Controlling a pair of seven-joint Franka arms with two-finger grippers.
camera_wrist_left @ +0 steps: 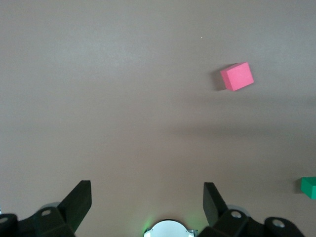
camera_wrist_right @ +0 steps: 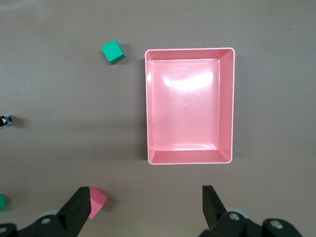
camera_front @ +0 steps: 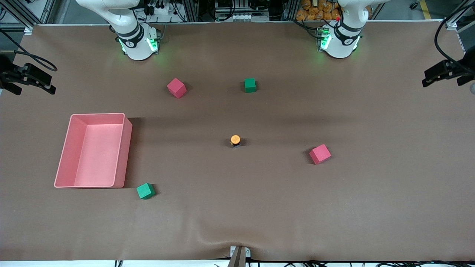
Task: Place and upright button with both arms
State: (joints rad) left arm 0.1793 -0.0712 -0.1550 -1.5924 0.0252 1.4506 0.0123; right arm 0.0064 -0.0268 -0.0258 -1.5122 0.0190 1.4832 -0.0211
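The button [camera_front: 235, 140] stands near the middle of the table with its round orange cap on top of its black body. Part of it shows at the edge of the right wrist view [camera_wrist_right: 6, 120]. Both grippers show at the side edges of the front view, and so do the arms' green-lit bases. My left gripper [camera_wrist_left: 147, 200] is open and empty, high over the table by its own base. My right gripper [camera_wrist_right: 145, 205] is open and empty, high over the table by its base, with a pink cube [camera_wrist_right: 97, 201] below beside one finger.
A pink bin [camera_front: 126, 148] sits toward the right arm's end. A green cube [camera_front: 145, 191] lies beside its nearer corner. A pink cube [camera_front: 176, 88] and a green cube [camera_front: 249, 85] lie near the bases. Another pink cube [camera_front: 320, 154] lies toward the left arm's end.
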